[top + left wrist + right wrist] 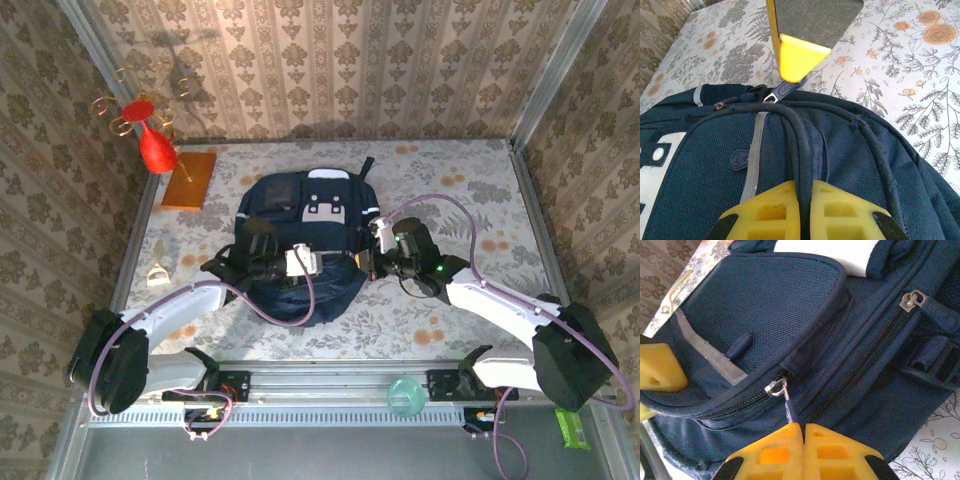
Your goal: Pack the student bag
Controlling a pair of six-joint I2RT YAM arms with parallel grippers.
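The right end effector (802,432) is clamped on a zipper pull (789,407), the left end effector (805,200) on a dark cord (792,140) of the bag (300,215). It lies flat, centred on the table (450,160).

A large dark navy backpack (340,235) lies flat in the middle of the table (480,170), front side up, with its top end toward the far side and its bottom toward the near edge. A grey-white patch (326,212) sits on the front, right of centre. Thin pale stripes (710,357) run across the mesh-textured pocket. The pocket's zipper looks shut along its visible length, and its dark blue zipper pull (789,407) is stretched out from the slider. A second slider (912,299) sits on the zipper beside it.
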